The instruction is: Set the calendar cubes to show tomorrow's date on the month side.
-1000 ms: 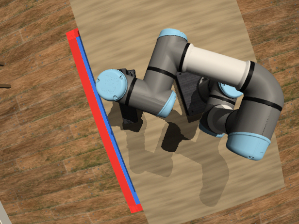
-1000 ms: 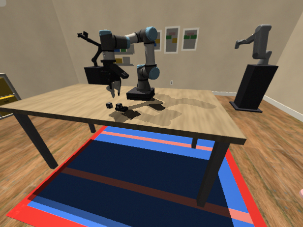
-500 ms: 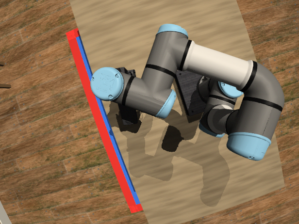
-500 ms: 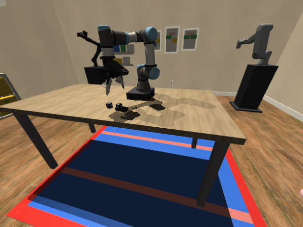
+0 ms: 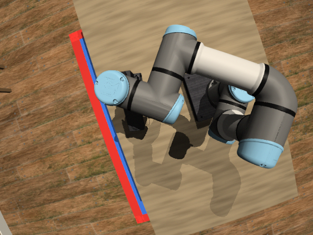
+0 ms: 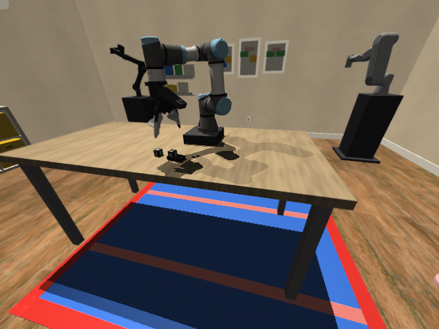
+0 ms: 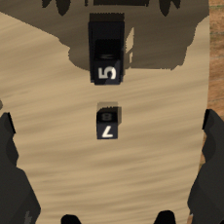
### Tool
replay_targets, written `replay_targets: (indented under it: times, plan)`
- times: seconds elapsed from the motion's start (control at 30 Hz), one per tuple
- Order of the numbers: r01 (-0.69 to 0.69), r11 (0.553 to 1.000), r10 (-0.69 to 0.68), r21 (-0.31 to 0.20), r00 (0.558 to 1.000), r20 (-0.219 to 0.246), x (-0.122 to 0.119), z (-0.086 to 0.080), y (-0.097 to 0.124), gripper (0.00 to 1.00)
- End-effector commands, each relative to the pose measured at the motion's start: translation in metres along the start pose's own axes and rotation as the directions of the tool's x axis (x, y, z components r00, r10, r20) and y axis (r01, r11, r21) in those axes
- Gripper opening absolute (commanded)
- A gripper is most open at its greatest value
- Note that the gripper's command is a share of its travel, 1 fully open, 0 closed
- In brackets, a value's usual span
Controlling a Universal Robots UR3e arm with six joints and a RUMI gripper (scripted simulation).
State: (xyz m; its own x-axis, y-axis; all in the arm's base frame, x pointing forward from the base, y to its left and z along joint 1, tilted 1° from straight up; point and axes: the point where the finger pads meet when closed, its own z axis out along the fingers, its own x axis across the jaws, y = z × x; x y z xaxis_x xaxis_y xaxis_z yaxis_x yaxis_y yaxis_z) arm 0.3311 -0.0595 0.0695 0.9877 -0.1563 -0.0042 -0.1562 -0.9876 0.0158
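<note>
Your gripper (image 6: 167, 132) (image 7: 109, 112) is wide open with nothing in it. One cube (image 6: 172, 153) (image 7: 107, 73) sits in the tray (image 6: 179, 159) (image 7: 93, 54), the other (image 6: 158, 152) (image 7: 107, 130) on the table (image 6: 107, 142) (image 7: 58, 161) beside it, so you've still gotta seat that one and sort the digits.

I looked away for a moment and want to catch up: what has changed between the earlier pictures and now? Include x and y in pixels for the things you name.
The gripper (image 6: 167, 132) (image 7: 109, 112) rose and shifted slightly left in the exterior view, and its fingers spread from close together to wide open. Nothing was visibly taken hold of. The loose cube (image 6: 158, 152) (image 7: 107, 130), the cube in the tray (image 6: 172, 153) (image 7: 107, 73) and the tray (image 6: 180, 159) (image 7: 106, 30) stayed put.
</note>
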Motion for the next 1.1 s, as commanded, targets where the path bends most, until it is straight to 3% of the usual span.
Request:
replay_targets:
  times: [0.0, 0.17, 0.23, 0.43, 0.57, 0.6, 1.07]
  plan:
    - [0.000, 1.000, 0.000, -0.001, 1.000, -0.002, 0.001, -0.001, 0.000, 1.00]
    - [0.003, 1.000, -0.003, -0.002, 1.000, -0.003, 0.003, 0.004, 0.026, 1.00]
    - [0.003, 1.000, -0.003, -0.002, 1.000, -0.003, 0.003, 0.004, 0.026, 1.00]
    - [0.009, 1.000, -0.009, -0.002, 1.000, -0.003, 0.001, 0.017, 0.084, 1.00]
    - [0.010, 1.000, -0.010, -0.003, 1.000, -0.003, 0.000, 0.019, 0.093, 1.00]
    - [0.010, 1.000, -0.010, -0.003, 1.000, -0.003, 0.000, 0.019, 0.093, 0.29]
    - [0.011, 1.000, -0.011, -0.002, 1.000, -0.003, -0.001, 0.019, 0.093, 0.29]
